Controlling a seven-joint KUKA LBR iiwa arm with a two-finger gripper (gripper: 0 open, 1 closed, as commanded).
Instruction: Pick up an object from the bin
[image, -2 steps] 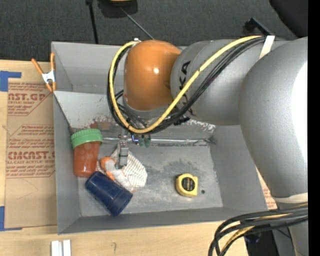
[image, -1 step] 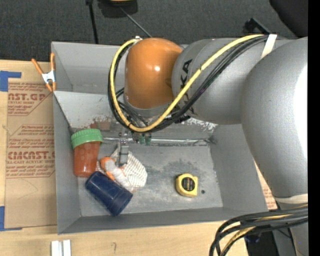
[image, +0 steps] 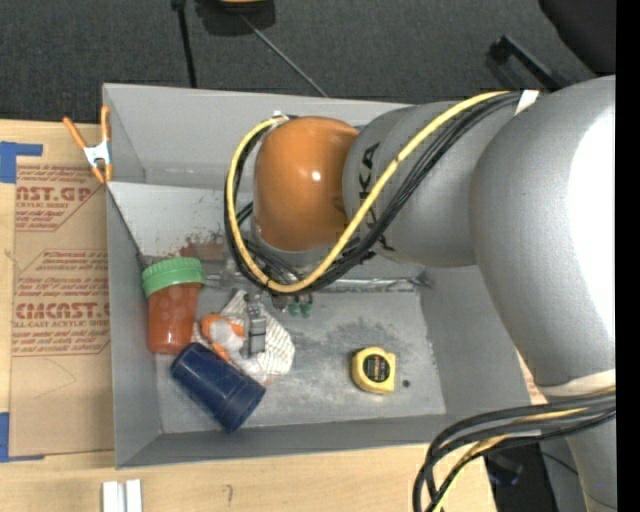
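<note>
You'll find a crumpled white net-like wad (image: 272, 352), orange piece at its left end, lying left of centre in the grey metal bin (image: 330, 400).

A green-lidded orange jar (image: 172, 305) sits beside a blue cup (image: 215, 387), yellow tape measure (image: 374, 369) apart.

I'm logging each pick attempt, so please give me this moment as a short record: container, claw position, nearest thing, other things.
container: grey metal bin
claw: low in the bin's left half, over the nearest thing
nearest thing: white crumpled bundle with an orange patch
left of it: orange plastic jar with a green screw lid
below it in view: dark blue plastic cup, on its side
right, apart: yellow round tape measure
held thing: cannot tell
</note>
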